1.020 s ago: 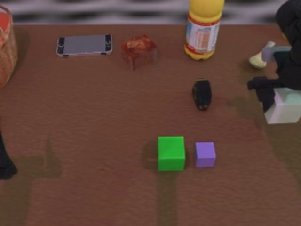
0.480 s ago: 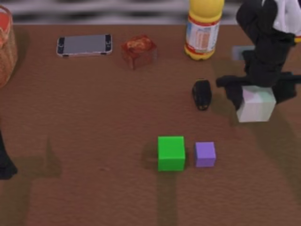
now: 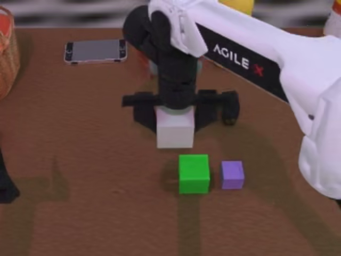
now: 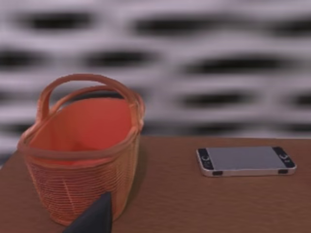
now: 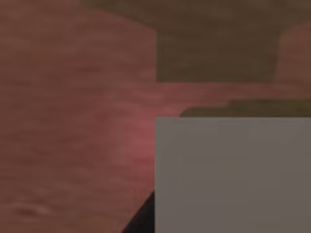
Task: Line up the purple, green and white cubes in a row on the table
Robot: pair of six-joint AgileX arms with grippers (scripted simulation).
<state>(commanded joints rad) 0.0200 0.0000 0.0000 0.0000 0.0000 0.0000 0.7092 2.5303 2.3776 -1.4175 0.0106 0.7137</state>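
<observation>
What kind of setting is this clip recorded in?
Probably a rendered tabletop test scene, not a real room: a wood-grain table holds plain cubes like the green cube among unrelated props, a phone and an orange basket.

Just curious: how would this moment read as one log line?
right hand: carrying white cube | near green cube, purple cube | left hand: parked

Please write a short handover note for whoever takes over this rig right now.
Right gripper: shut on the white cube, held behind and slightly left of the green cube.
Left gripper: parked at the table's left edge.
Done: green cube and purple cube sit side by side on the table, purple on the right.
Left: set the white cube down in line, probably left of the green one, then release.
</observation>
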